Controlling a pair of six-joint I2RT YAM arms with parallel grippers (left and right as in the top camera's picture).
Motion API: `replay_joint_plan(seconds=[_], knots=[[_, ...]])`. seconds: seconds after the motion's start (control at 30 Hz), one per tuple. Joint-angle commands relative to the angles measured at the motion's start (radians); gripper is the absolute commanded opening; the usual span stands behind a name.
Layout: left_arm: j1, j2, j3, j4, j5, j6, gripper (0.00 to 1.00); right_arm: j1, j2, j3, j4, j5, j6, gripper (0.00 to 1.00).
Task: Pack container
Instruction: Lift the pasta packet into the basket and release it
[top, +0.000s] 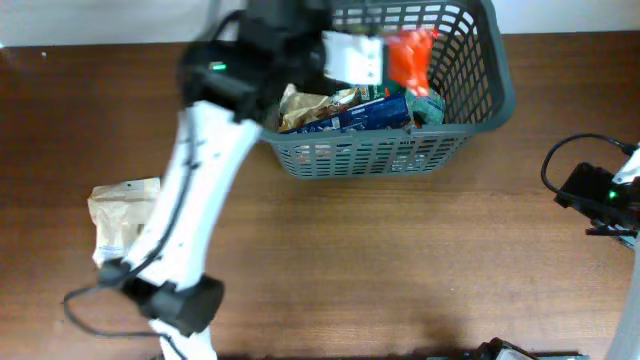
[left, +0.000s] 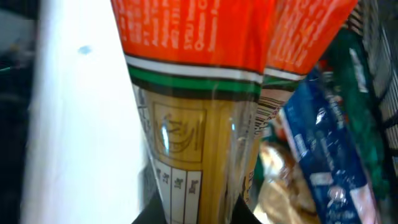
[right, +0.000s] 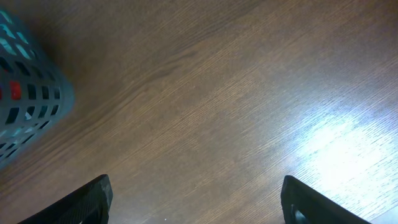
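Observation:
The dark grey lattice basket (top: 470, 110) stands at the back of the table and holds a blue packet (top: 355, 115), a tan packet (top: 305, 103) and a green one (top: 432, 108). My left gripper (top: 345, 55) hangs over the basket, shut on a spaghetti packet (left: 199, 118) with an orange top and clear window; its orange end (top: 412, 55) sticks out above the basket. In the left wrist view the blue packet (left: 326, 155) lies below. My right gripper (right: 196, 202) is open and empty over bare wood at the far right; the basket's corner (right: 31, 106) shows in its view.
A beige paper packet (top: 120, 215) lies on the wooden table at the left, beside the left arm (top: 190, 200). The right arm (top: 600, 195) with its cable sits at the right edge.

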Motion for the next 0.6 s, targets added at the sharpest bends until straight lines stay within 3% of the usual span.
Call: replay_joint_plan(seconds=[0.0, 0.13, 0.23, 0.27, 0.37, 0.47, 0.57], knots=[[-0.035, 0.093, 0.029, 0.036, -0.125, 0.02, 0.02, -0.004, -0.016, 0.002, -0.004, -0.01, 0.001, 0.84], [-0.076, 0.208, 0.029, 0.087, -0.27, -0.161, 0.02, -0.004, -0.016, 0.002, -0.008, -0.01, 0.001, 0.83], [-0.084, 0.225, 0.029, 0.105, -0.333, -0.283, 0.3, -0.004, -0.016, 0.002, -0.01, -0.01, 0.001, 0.83], [-0.084, 0.224, 0.029, 0.111, -0.348, -0.319, 0.47, -0.004, -0.016, 0.002, -0.01, -0.01, 0.001, 0.83], [-0.08, 0.216, 0.06, 0.122, -0.457, -0.465, 0.67, -0.004, -0.016, 0.002, -0.01, -0.013, 0.001, 0.83], [-0.068, 0.174, 0.153, 0.041, -0.587, -0.597, 0.79, -0.004, -0.016, 0.002, -0.011, -0.013, 0.001, 0.83], [-0.021, 0.104, 0.268, -0.088, -0.642, -0.69, 0.82, -0.004, -0.016, 0.002, -0.011, -0.013, 0.001, 0.83]])
